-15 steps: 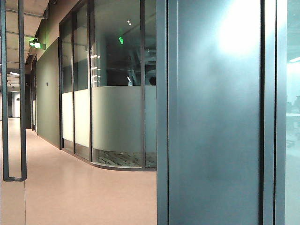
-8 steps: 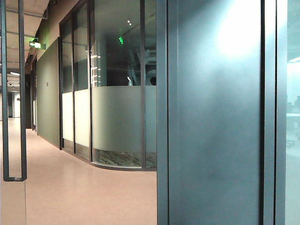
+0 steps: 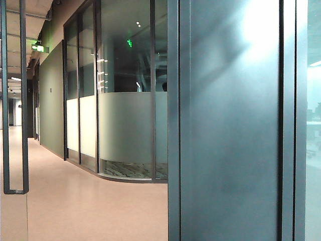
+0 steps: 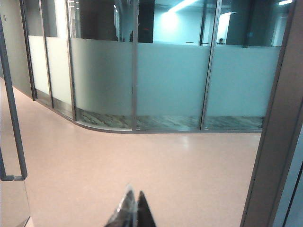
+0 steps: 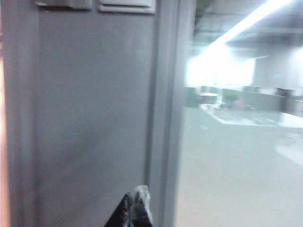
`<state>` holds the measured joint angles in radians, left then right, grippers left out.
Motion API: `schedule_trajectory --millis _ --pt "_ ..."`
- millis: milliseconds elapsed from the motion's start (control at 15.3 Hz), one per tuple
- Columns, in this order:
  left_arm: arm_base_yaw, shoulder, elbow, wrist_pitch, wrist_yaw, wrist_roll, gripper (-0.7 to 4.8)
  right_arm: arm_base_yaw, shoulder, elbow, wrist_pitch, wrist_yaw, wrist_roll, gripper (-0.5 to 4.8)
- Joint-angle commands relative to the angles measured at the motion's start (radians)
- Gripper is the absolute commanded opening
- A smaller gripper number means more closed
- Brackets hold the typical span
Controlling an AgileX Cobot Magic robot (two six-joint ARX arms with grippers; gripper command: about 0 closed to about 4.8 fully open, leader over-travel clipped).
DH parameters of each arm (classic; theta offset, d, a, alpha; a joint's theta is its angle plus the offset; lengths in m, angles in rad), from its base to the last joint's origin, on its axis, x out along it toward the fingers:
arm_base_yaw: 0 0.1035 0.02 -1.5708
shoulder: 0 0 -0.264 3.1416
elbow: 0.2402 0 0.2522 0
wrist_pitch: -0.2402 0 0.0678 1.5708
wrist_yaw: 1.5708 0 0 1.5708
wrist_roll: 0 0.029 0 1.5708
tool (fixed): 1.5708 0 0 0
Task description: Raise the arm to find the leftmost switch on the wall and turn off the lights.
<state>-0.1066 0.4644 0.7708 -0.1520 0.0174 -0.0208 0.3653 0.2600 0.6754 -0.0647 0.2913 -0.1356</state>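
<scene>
Right wrist view: our right gripper (image 5: 133, 208), fingers pressed together on nothing, points up the grey metal wall panel (image 5: 94, 118); two pale rectangular switch plates (image 5: 125, 5) sit far above it, cropped and blurred. We could hit the wrong one. Our left gripper (image 4: 132, 213), also closed and empty, faces pink floor (image 4: 142, 165). No readable writing.

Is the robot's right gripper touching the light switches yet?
No: in the right wrist view the right gripper, fingertips together, sits low on the grey panel, well clear of the switches at its upper edge.
</scene>
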Motion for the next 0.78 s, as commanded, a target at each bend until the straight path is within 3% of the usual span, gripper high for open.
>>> schedule_trajectory --millis 65,782 --pt "0.001 0.0 -0.008 0.019 0.006 -0.006 -0.05 -0.001 -0.022 -0.052 0.008 0.054 0.005 -0.01" --pt "0.001 0.0 -0.008 -0.011 0.005 -0.006 -0.05 0.0 -0.022 -0.055 -0.073 0.054 0.005 -0.01"
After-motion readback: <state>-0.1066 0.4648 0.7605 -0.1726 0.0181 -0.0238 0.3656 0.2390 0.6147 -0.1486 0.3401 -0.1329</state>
